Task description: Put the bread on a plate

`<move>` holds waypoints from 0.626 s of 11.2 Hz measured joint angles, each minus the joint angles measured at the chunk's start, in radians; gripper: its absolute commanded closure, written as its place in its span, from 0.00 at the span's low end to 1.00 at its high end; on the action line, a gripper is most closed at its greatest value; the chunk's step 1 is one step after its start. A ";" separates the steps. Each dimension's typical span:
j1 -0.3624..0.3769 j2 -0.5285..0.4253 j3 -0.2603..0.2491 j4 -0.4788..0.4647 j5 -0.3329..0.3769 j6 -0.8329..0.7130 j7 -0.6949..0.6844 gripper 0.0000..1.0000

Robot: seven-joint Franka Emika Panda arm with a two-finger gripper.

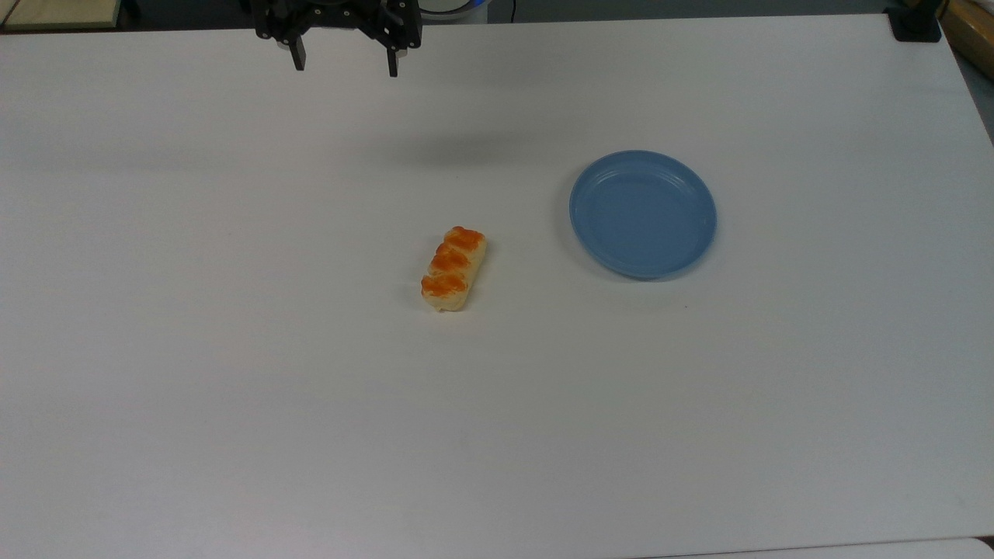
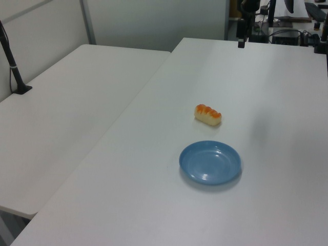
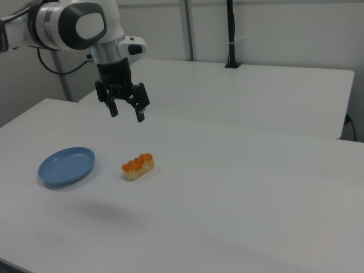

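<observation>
Your gripper (image 1: 344, 68) hung with its jaws spread wide and nothing between them. In the top view it sat at the table's (image 1: 233, 388) far edge. The bread (image 1: 453, 268) lay flat well below the jaws and a little toward the top view's right. The plate (image 1: 643, 214) lay bare farther right, apart from the bread. I judge you had not yet started the reach; the next move called for crossing over the bread, then coming down.

In the left view the gripper (image 2: 240, 43) was at the far end, the bread (image 2: 207, 115) nearer the camera, the plate (image 2: 210, 162) nearer again.

In the right view the gripper (image 3: 126, 112) was raised high, the bread (image 3: 138, 165) below it, the plate (image 3: 66, 165) beyond to the right view's left. Open tabletop lay all round both, far from any edge.
</observation>
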 measured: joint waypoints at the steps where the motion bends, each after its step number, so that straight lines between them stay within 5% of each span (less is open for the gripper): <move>1: 0.000 0.000 0.000 0.000 0.006 0.000 0.000 0.00; 4: 0.000 0.000 0.000 0.000 0.038 0.000 0.016 0.00; 7: 0.004 0.026 0.007 -0.003 0.040 0.033 0.196 0.00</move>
